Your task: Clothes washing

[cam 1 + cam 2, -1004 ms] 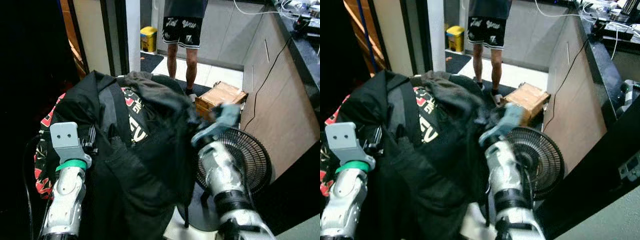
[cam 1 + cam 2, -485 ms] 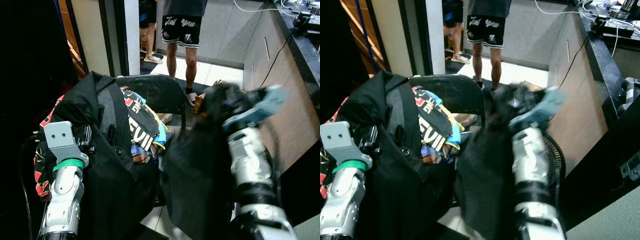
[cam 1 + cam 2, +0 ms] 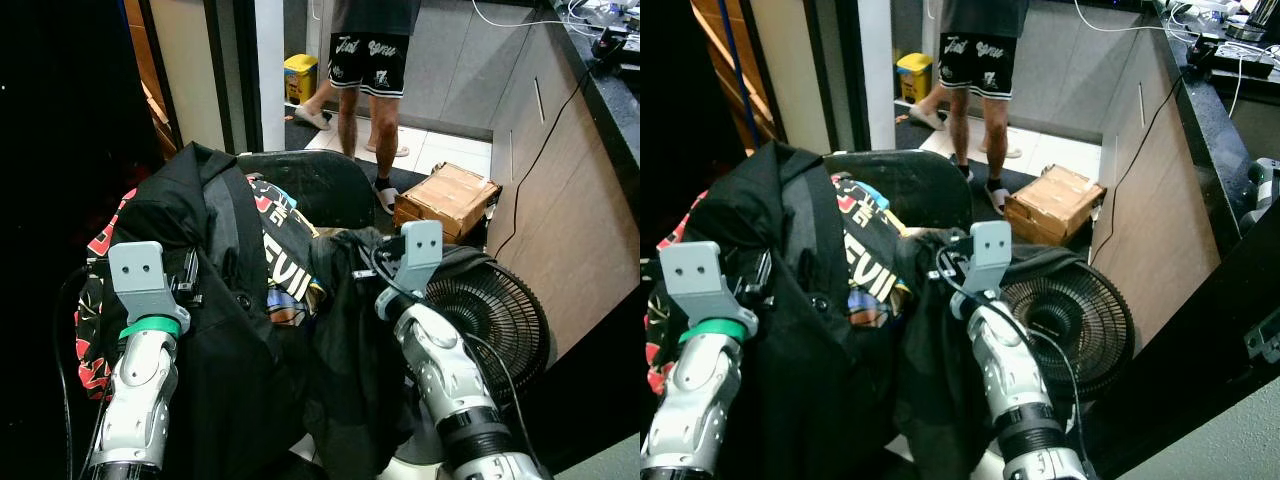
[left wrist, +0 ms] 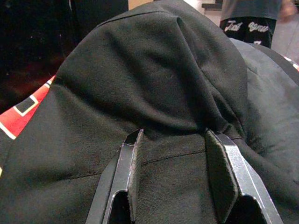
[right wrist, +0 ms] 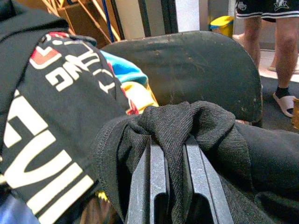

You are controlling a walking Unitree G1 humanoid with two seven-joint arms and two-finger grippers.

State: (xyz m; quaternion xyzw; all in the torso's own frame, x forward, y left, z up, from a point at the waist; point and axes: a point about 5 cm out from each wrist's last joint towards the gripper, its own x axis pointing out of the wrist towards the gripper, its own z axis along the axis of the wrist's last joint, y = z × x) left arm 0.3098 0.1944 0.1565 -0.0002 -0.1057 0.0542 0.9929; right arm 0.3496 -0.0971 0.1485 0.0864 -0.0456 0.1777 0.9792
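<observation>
**Right pincer clamped on a dark knit garment above the clothes pile**

The right wrist view shows what the head views cannot: the right gripper (image 5: 169, 186) has its two black fingers drawn nearly together on a bunched fold of ribbed, charcoal knit garment (image 5: 187, 126), which drapes down beside the fan (image 3: 490, 310) with its round wire grille. Behind it stands the scuffed, curved back of a black chair (image 5: 187, 65).

The left wrist view shows the left gripper (image 4: 177, 182) with fingers set well apart, pads pressed against a smooth woven black jacket (image 4: 154, 84) with no fold caught between them.

The head views show the pile on the chair: the jacket, a black shirt with white lettering (image 3: 285, 265) and red-patterned cloth (image 3: 95, 340). A person's legs (image 3: 365, 110) (in black shorts) stand by a cardboard box (image 3: 445, 198).
</observation>
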